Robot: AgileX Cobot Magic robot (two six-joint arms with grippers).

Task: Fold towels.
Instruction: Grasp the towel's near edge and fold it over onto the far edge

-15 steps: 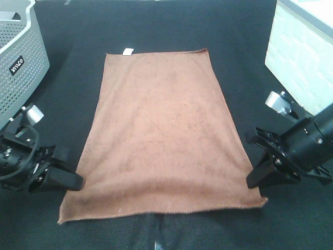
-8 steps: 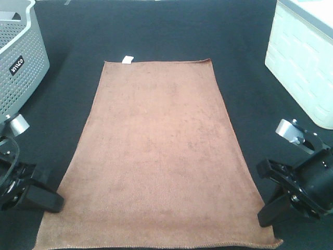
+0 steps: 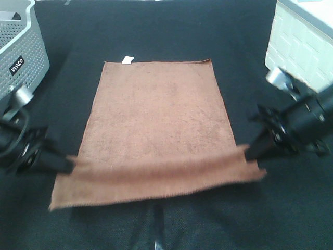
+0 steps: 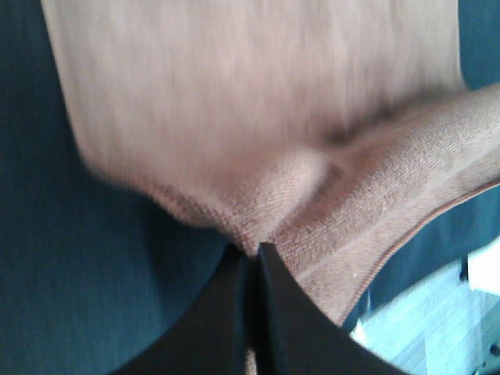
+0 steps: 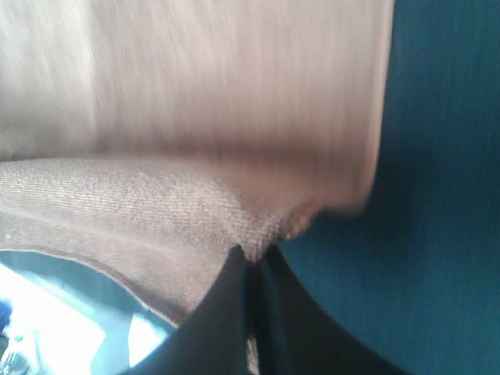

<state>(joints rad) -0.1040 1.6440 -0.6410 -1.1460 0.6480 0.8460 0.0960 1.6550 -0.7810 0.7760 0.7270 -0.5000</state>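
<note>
The towel (image 3: 156,114) lies lengthwise on the black table (image 3: 156,26). Its far short edge, with the white tag (image 3: 127,59), is flat, and its near short edge is lifted off the surface. The left gripper (image 4: 254,254) is clenched on the near left corner and the right gripper (image 5: 254,258) on the near right corner. Both wrist views show cloth pinched between closed jaws, with the hem drooping below the pinch.

The step in hand looks like the first half fold: carrying the near edge over to the far one. To do it well, the two arms should travel at the same height and pace, so the raised edge stays parallel to the far hem. They should hold it taut enough that the sagging middle does not drag on the layer beneath. The corners want to land on the far corners before either claw lets go — and the flat part must not be tugged along.

Half a second ago the cloth is drawn out flat toward the near side, with both grippers low by the near corners. Now they are farther in, and the near edge has risen into a blurred band. The far hem and tag sit in the same place
</note>
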